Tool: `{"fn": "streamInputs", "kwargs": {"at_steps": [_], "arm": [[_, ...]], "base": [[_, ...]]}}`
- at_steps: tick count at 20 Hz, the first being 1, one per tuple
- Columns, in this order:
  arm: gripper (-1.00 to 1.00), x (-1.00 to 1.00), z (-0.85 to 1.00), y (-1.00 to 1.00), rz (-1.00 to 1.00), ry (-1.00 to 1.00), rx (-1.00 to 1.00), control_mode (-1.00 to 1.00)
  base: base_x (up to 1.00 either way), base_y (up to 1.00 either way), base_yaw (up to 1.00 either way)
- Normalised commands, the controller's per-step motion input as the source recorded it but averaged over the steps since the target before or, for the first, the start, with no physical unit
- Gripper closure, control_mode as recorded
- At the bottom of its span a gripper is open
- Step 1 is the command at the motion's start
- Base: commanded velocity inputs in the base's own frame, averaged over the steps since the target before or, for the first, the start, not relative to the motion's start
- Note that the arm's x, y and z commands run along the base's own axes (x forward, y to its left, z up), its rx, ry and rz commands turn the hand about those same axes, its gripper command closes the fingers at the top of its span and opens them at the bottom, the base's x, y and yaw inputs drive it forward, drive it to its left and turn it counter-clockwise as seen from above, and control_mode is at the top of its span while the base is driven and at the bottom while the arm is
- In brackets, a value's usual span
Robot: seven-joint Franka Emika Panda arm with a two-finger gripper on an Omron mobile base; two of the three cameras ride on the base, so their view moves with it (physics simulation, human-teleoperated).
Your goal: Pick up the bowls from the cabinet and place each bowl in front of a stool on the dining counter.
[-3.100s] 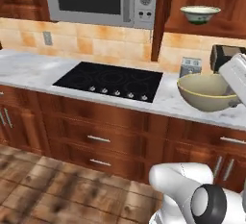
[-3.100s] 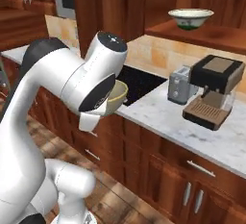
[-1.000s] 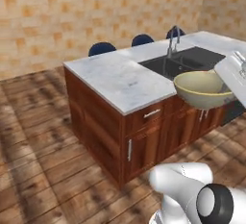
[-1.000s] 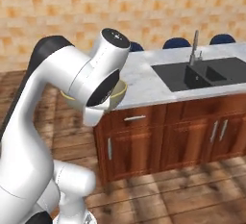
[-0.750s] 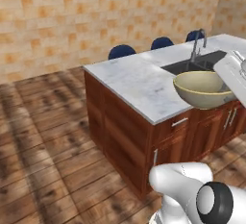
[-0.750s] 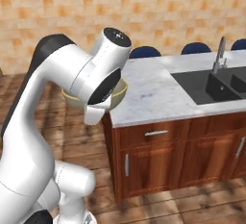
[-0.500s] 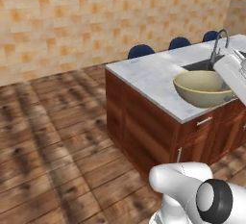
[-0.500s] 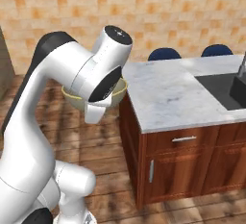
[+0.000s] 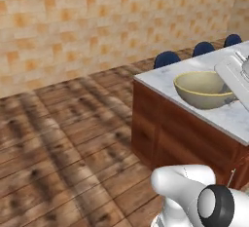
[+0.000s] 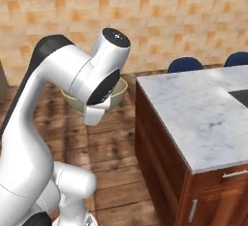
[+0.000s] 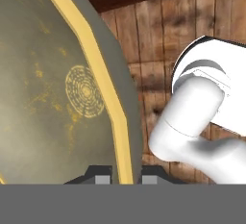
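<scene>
In the hand view the two-finger gripper (image 11: pixel 122 172) is nearly closed on the rim of the round beige-olive ceramic bowl (image 11: pixel 57 88), one dark fingertip on the inside of the wall and one on the outside. The bowl, with its cream inside, hangs upright in the air off the white arm, above the brown wooden plank floor (image 9: pixel 63 138). From the left base view it appears in front of the top of the dining counter (image 9: pixel 228 116), a large island with a white-grey marble top and reddish-brown wood base. Farther off, round dark-blue padded stools (image 9: pixel 167 58) stand along the counter's far side, before a wall of tan and orange tiles (image 10: pixel 145 21).
</scene>
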Motion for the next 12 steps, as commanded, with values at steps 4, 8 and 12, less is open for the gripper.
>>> {"fn": "streamInputs", "kwargs": {"at_steps": [4,8,12], "arm": [[1.00,0.00,0.00,0.00,0.00,0.00,0.00,1.00],[1.00,0.00,0.00,0.00,0.00,0.00,0.00,1.00],[1.00,0.00,0.00,0.00,0.00,0.00,0.00,1.00]], "base": [[1.00,1.00,-0.30],[0.96,1.00,-0.52],[0.88,0.89,-0.66]]}}
